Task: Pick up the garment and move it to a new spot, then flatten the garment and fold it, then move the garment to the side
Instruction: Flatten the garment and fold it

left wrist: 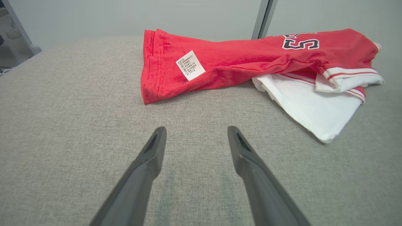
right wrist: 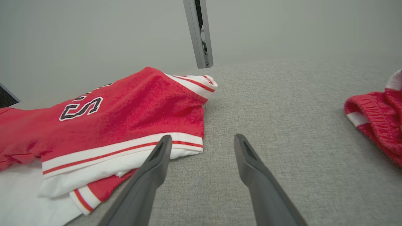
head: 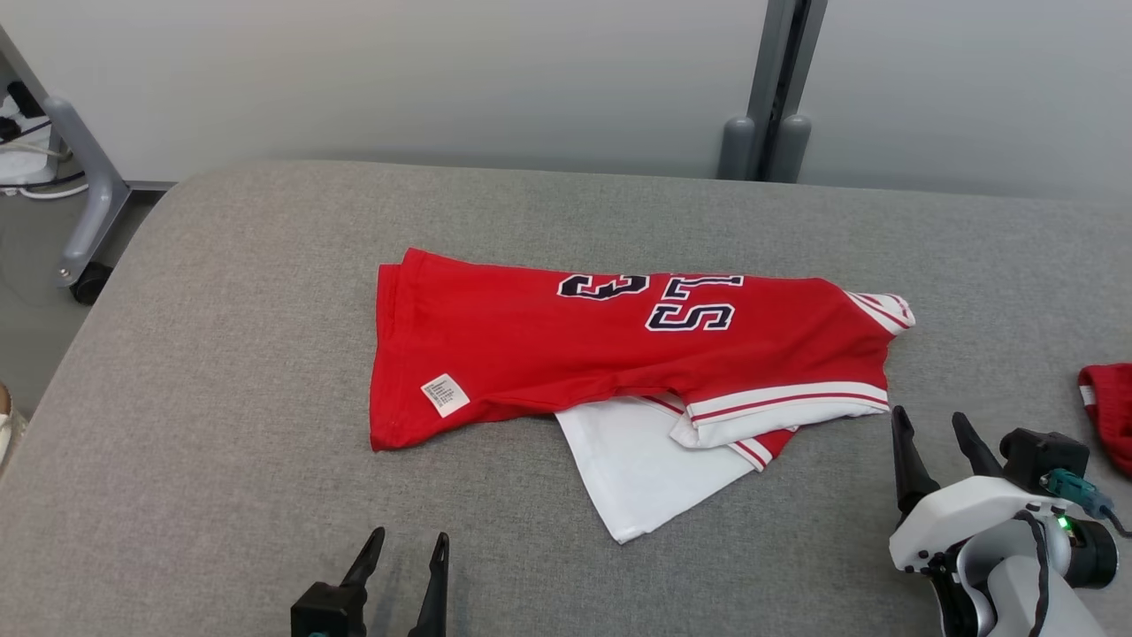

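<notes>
One red-white jersey (head: 566, 354); one red cloth (head: 1111, 416); four fingers (head: 907, 469).

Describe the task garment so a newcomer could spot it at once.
Look at the middle of the grey table. The garment is a roughly folded red jersey with dark lettering, a white care label and a white panel sticking out. The other red cloth, at the right edge, shows no lettering.

A dark "S" stands on the red garment (head: 531, 354); its care label (head: 445, 395) is unreadable.
</notes>
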Available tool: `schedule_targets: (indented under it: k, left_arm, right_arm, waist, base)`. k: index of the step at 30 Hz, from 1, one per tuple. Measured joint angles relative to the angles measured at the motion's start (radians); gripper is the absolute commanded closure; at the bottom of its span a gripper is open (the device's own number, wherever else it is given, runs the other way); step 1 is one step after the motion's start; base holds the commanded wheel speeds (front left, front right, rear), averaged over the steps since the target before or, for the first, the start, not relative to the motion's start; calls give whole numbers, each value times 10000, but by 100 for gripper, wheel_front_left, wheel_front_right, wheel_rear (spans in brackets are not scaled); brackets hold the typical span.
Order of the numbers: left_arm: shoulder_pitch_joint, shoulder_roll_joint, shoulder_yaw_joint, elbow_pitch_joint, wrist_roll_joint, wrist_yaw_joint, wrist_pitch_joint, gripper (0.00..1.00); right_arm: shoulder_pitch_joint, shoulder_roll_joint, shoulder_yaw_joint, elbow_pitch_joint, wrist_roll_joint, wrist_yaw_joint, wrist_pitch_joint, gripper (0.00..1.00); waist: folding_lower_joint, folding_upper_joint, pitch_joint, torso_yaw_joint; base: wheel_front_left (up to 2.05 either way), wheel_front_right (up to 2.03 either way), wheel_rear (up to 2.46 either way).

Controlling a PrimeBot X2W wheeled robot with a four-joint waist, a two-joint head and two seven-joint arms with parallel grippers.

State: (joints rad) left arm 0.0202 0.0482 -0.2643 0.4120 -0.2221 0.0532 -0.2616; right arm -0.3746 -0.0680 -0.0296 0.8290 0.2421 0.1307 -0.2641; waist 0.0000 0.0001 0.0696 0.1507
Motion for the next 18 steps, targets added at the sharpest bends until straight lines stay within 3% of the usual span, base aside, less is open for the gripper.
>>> schedule_targets:
  k: [9,16,17,18]
  left_arm:
    - [-320,6,-73,-167,81,-29,0,0]
    - [-445,6,-115,-247,98,-23,0,0]
    - [-452,6,-115,-253,98,-21,0,0]
    - [-451,6,-113,-255,98,-21,0,0]
  right_arm:
    - [-548,-50,-15,685,-31,2,0,0]
    - [-1039,-178,-644,1716,-397,2,0,0]
    - [-1081,-165,-673,1833,-449,0,-2,16]
    - [-1115,-148,-692,1889,-453,0,-2,55]
  waist:
    - [0,0,458,504]
    - [0,0,770,932]
    - [0,0,800,969]
    - [0,0,825,995]
  base:
    - [0,0,0]
    - [0,0,0]
    - [0,0,0]
    - [0,0,0]
